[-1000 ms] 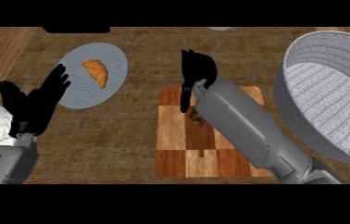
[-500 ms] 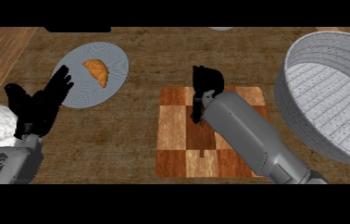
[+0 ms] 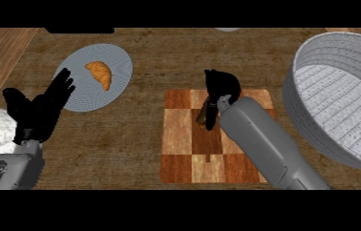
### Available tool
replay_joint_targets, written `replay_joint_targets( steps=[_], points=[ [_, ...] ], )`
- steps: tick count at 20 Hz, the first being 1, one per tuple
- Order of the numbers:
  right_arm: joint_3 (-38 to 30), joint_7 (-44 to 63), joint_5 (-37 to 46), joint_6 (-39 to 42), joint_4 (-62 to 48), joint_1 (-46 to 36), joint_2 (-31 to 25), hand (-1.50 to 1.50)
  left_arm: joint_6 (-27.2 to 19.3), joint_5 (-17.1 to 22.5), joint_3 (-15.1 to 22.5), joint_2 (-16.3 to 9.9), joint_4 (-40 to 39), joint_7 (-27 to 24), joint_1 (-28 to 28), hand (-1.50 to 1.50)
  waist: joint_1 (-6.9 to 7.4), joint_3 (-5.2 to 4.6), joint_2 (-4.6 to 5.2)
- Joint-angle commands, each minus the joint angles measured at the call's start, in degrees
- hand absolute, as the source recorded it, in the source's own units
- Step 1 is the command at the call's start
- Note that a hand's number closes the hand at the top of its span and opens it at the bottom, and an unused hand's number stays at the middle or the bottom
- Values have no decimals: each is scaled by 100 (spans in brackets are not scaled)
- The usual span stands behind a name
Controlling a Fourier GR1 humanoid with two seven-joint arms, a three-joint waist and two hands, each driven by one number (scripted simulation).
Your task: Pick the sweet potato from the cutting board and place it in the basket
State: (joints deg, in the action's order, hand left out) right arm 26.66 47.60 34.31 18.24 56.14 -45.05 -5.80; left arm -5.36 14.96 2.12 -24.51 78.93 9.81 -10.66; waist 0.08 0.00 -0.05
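A checkered wooden cutting board (image 3: pixel 185 146) lies at the counter's middle. At its far end only a brown sliver of the sweet potato (image 3: pixel 203 112) shows, under my right hand (image 3: pixel 221 85). That hand is open above and just right of the sweet potato and hides most of it. The big grey basket (image 3: pixel 308 111) stands at the right, its rim close beside my right forearm. My left hand (image 3: pixel 38 111) rests open at the left edge, fingers up.
A grey plate (image 3: pixel 78 87) with a croissant (image 3: pixel 100 74) on it lies at the back left, just beyond my left hand. A paler wooden surface borders the counter at the far left. Something white shows at the left edge.
My right hand has moved right and nearer over the board, its fingers' shape hardly changed. The left hand has barely shifted.
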Motion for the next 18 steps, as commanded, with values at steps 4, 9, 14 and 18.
replay_joint_targets(
  steps=[4,9,14,18],
  points=[
    [-318,-354,256,-56,176,360,278,-150,243,-167,-233,150,-104,-148,34,0,9,0,7],
    [-303,-275,531,134,25,265,566,-150,302,-196,-403,80,320,420,-44,0,29,1,6],
    [-317,-429,1027,146,-153,510,407,-150,311,-482,-405,342,-181,21,-195,0,20,0,15],
    [-187,-235,1245,386,662,1164,302,-150,305,-507,-447,496,160,151,43,0,-9,0,-2]
  ],
)
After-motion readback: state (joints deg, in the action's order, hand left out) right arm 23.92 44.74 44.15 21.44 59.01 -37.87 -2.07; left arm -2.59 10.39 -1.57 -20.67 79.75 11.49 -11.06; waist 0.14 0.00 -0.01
